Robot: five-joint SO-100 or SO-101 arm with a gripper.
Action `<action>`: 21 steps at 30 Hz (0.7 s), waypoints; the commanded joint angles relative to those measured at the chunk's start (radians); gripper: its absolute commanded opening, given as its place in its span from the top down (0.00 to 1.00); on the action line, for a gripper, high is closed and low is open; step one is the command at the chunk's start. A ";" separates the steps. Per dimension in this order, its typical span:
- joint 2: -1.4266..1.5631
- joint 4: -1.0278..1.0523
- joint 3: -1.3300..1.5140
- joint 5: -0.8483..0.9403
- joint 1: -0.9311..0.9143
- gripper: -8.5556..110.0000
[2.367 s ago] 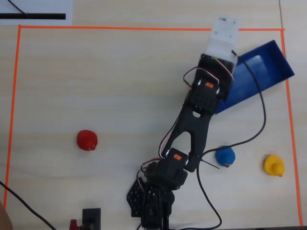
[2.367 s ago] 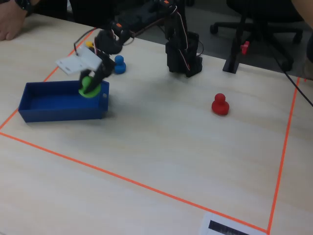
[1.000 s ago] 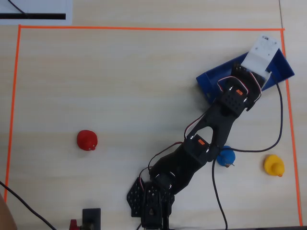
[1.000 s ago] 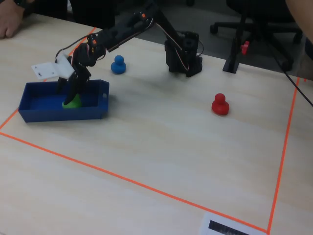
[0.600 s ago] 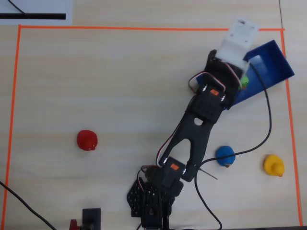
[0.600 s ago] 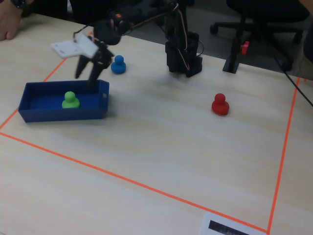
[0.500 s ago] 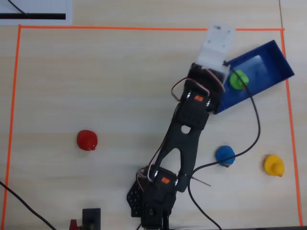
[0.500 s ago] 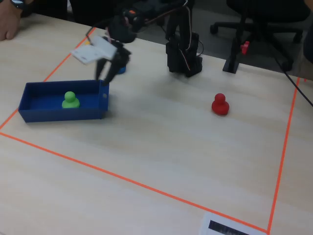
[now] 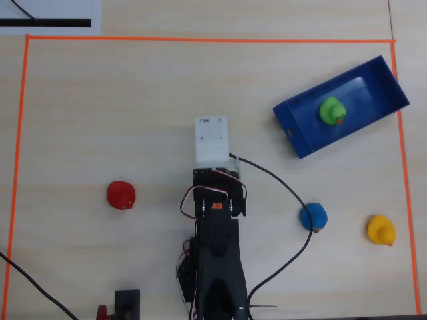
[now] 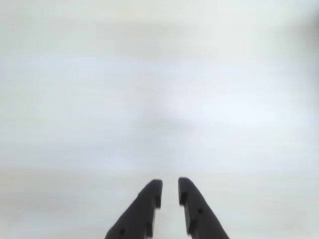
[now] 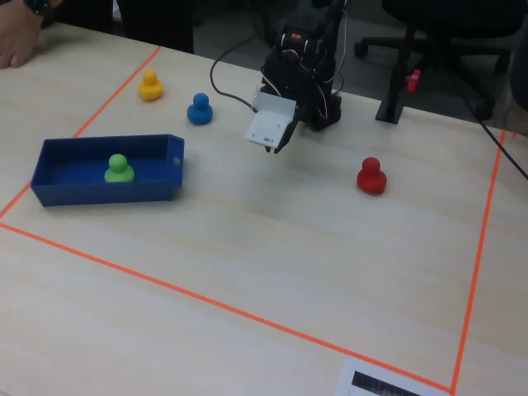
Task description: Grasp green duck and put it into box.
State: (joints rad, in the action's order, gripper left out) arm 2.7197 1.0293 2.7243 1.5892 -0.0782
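Observation:
The green duck (image 9: 331, 111) sits inside the dark-blue box (image 9: 369, 88) at the upper right of the overhead view; in the fixed view the duck (image 11: 119, 168) stands upright in the box (image 11: 107, 191) at the left. My gripper (image 10: 169, 181) is far from both, with the arm reaching out over the middle of the table. In the wrist view its two dark fingers stand almost together with a narrow gap and nothing between them, over bare table. In the overhead view the white wrist block (image 9: 211, 140) covers the gripper.
A red duck (image 9: 121, 195), a blue duck (image 9: 313, 217) and a yellow duck (image 9: 381, 230) stand on the table. Orange tape (image 9: 200, 39) frames the work area. A black cable (image 9: 287, 193) runs beside the arm. A hand (image 11: 16, 37) rests at the fixed view's far left.

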 commanded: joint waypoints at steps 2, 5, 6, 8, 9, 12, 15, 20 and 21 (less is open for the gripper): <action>0.156 0.011 0.192 0.008 0.037 0.93; 0.233 0.072 0.265 0.009 0.043 0.93; 0.258 0.097 0.284 0.009 0.043 0.93; 0.301 0.150 0.316 0.009 0.038 0.93; 0.322 0.175 0.330 0.009 0.034 0.93; 0.383 0.239 0.354 0.000 0.026 0.93; 0.417 0.244 0.365 -0.002 0.014 0.93; 0.448 0.256 0.370 -0.003 0.037 0.93; 0.456 0.259 0.371 -0.003 0.043 0.93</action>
State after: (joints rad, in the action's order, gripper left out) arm 3.1661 1.2686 3.0864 1.5969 -0.0491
